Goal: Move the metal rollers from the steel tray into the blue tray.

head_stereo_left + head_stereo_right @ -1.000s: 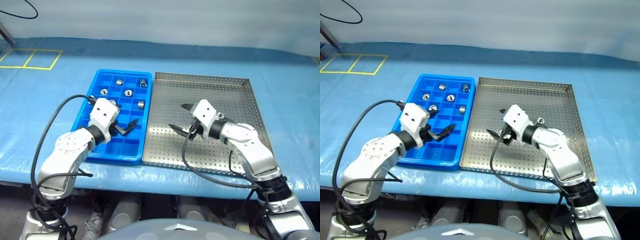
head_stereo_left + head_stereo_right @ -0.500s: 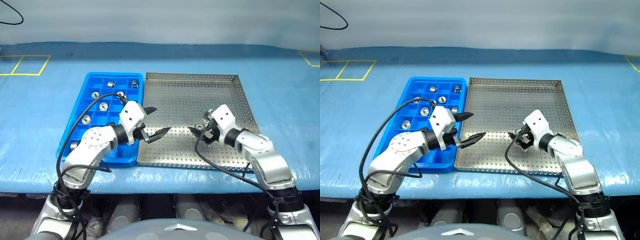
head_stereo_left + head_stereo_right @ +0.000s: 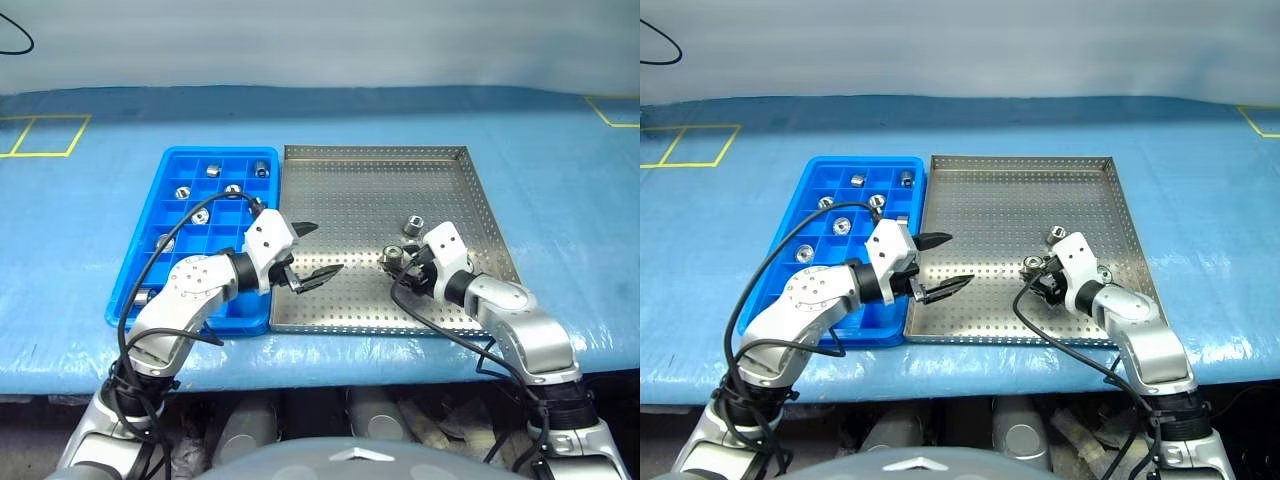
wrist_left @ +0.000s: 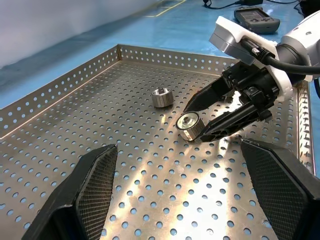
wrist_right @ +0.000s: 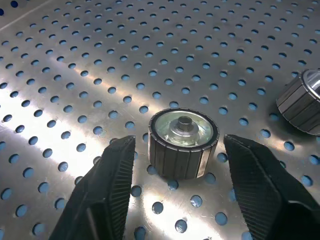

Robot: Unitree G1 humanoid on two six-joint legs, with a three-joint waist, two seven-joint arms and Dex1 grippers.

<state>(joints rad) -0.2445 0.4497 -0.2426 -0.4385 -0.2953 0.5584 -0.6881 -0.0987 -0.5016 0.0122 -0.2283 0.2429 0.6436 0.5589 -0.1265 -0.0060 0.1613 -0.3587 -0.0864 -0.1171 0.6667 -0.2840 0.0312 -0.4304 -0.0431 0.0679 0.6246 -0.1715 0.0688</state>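
Right now the right gripper (image 5: pixel 175 200) sits low on the steel tray (image 3: pixel 350 170), in the lower right of the head views, its two fingers either side of one metal roller (image 5: pixel 183 143). They bracket it with a gap on each side, so spread, not yet pinching. The left gripper (image 3: pixel 312 254) hangs wide apart and empty over the tray's left edge, beside the blue tray (image 3: pixel 150 250).

What I'd worry about: the roller stands on its end, so a finger that lands first could nudge it sliding across the perforated floor, or it could squirt out of a lopsided squeeze.

It's a short, shiny silver cylinder with a ribbed flank and a recessed face around a small hub. A second roller (image 3: pixel 412 224) rests just beyond it, toward the tray's right rim. Several more already sit in compartments of the blue tray.
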